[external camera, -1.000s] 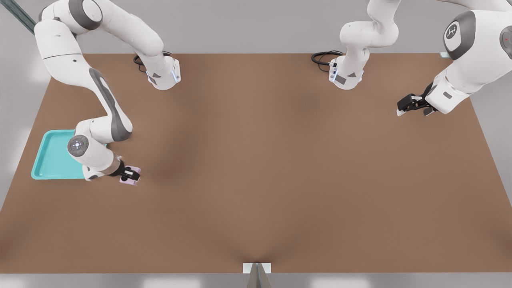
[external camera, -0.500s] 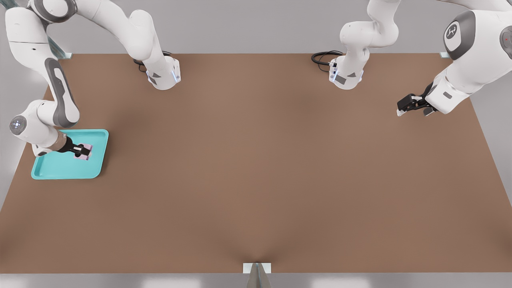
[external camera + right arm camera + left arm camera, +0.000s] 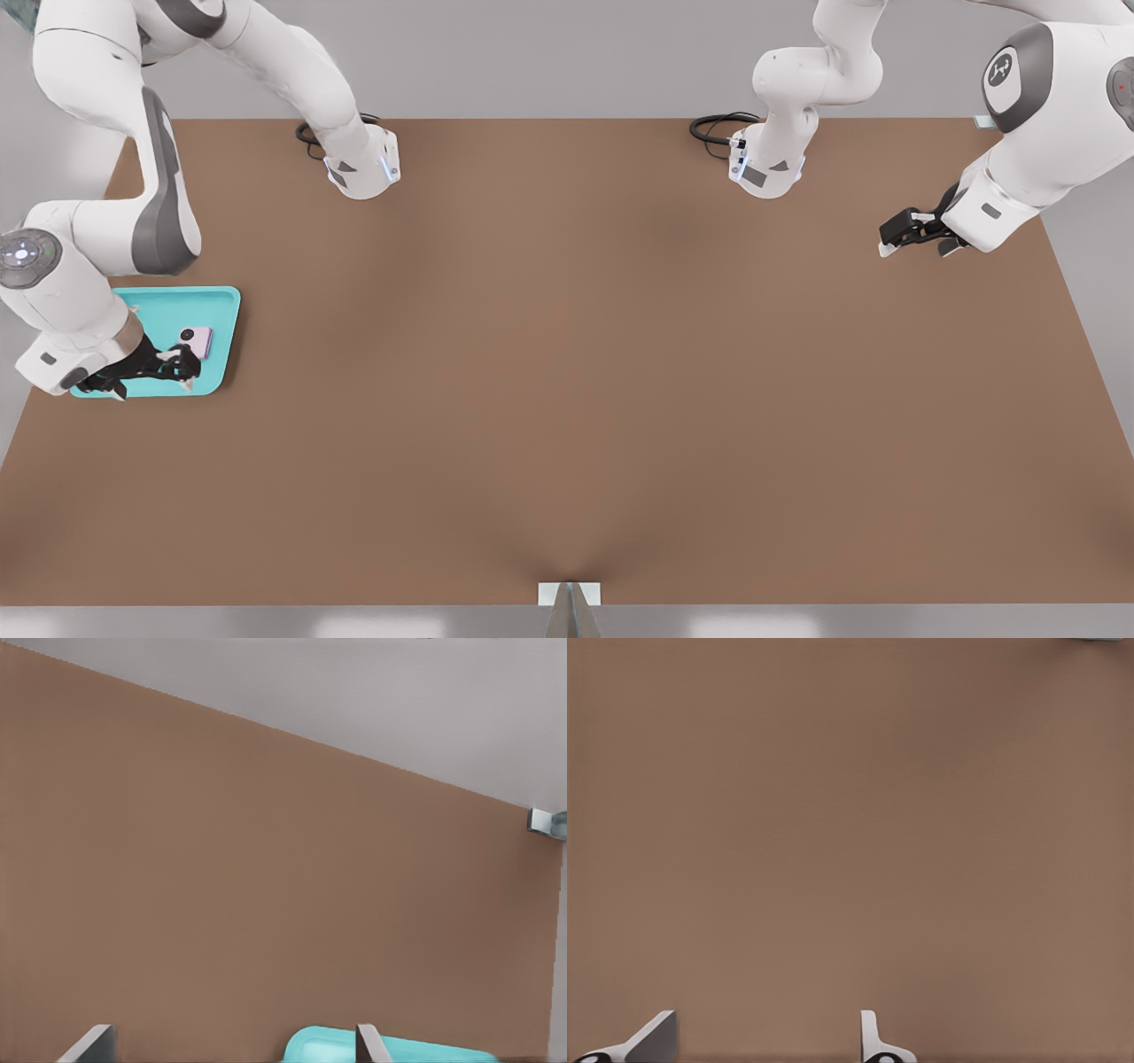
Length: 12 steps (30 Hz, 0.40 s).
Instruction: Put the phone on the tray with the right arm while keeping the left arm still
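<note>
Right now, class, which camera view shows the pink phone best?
The front view: the phone lies in full sight on the turquoise tray, apart from the open gripper. The right wrist view catches only a strip of tray rim, no phone. The left wrist view shows bare table.

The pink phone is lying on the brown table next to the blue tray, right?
Not quite. The front view shows the phone lying inside the tray, not on the table. The pincer is open beside it, no longer holding it.
</note>
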Tool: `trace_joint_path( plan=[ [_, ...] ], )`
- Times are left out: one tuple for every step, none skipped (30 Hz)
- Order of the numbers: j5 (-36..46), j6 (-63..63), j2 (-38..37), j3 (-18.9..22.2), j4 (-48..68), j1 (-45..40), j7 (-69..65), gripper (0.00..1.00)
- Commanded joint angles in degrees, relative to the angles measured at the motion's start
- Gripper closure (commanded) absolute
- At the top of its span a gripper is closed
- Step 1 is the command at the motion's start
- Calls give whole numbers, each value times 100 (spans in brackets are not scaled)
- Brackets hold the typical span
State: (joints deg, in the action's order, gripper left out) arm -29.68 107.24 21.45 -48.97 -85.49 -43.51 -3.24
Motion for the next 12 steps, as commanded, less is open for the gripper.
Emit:
trace_joint_path(
  plan=[
    [1708,-1548,-666,2288,402,2061,9,0],
    [2247,-1548,-1159,4191,270,3628,-133,0],
    [2388,-1417,-1731,5415,-353,4825,-150,0],
    [2406,-1215,-2056,5583,-775,4984,-124,0],
    [2450,-1161,-2171,5583,-952,4984,-89,0],
    [2563,-1170,-1890,5548,-864,5028,-45,0],
    [2801,-1302,-1819,5574,-662,4966,-36,0],
    [2810,-1381,-1890,5522,-574,4809,-97,0],
    [2819,-1478,-1855,5461,-583,4773,-45,0],
    [2810,-1495,-1767,5223,-574,4589,-36,0],
    [2810,-1495,-1775,5231,-600,4588,-36,0],
    [2810,-1495,-1784,5249,-609,4606,-54,0]
  ],
)
